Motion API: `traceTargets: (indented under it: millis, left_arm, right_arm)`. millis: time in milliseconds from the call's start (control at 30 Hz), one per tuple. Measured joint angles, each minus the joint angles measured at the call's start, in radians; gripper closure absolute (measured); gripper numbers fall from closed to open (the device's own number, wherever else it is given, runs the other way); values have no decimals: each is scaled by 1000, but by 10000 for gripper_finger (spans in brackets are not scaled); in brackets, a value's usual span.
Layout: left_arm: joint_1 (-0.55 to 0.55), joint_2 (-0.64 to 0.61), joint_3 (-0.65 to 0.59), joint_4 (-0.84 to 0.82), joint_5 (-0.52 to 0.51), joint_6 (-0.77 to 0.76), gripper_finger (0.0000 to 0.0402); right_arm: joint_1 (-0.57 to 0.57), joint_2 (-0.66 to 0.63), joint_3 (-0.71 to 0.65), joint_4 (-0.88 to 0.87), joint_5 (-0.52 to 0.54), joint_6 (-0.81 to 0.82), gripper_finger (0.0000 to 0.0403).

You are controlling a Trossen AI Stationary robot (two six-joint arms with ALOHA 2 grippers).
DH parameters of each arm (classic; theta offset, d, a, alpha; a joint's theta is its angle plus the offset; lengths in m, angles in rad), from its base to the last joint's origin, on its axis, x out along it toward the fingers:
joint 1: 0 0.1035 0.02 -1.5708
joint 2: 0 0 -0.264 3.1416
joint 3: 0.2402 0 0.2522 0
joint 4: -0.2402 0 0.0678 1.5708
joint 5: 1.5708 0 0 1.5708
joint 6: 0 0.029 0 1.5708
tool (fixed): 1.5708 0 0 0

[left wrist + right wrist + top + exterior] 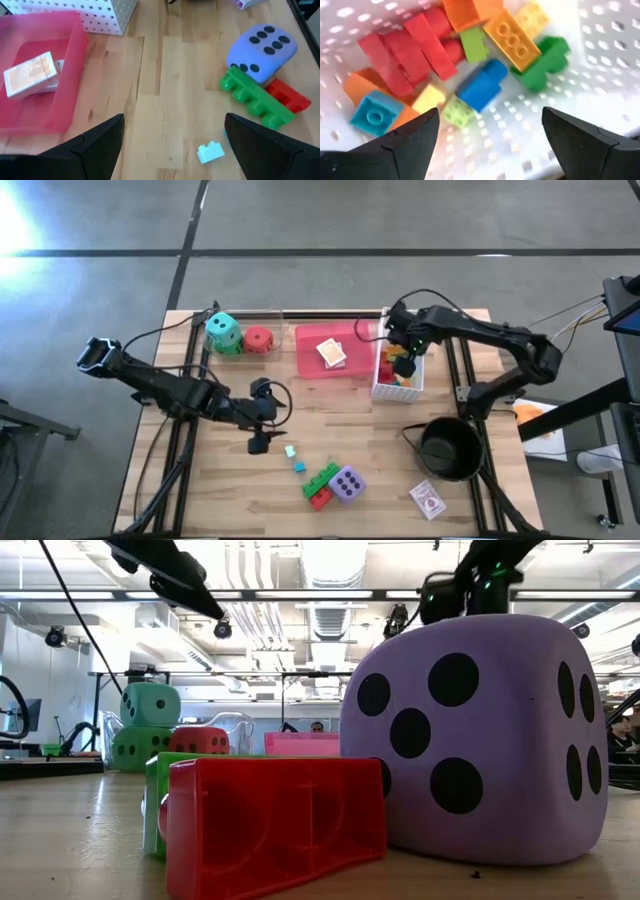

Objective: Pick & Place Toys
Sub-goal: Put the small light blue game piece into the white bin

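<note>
The left gripper (170, 145) hangs with jaws spread over the small teal brick (210, 152) lying on the surface, probably light, stiff and slippery, best pinched across its flat sides.

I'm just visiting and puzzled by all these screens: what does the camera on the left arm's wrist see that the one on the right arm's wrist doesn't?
Only the left wrist view shows the wooden table, a pink tray holding a card pack, the purple die touching a green brick and a red brick, and a small light-blue brick lying apart.

Only the right wrist view shows the pile of mixed bricks inside the white mesh basket.

Both show their own open gripper, left and right, holding nothing, and both show part of the basket.
</note>
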Motion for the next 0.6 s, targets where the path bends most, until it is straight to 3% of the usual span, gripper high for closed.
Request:
traceTargets:
  millis: [233, 367, 600]
  left_arm:
    - [-12, 0, -84, 15, 5, 75, 55]
    - [-12, 18, -144, 121, 10, 93, 55]
    - [-14, 128, -162, 172, 136, 227, 55]
  right_arm:
    - [156, -124, 0, -45, 61, 130, 58]
    - [263, -179, 0, -22, 63, 222, 58]
    - [440, -194, 0, 71, 70, 304, 58]
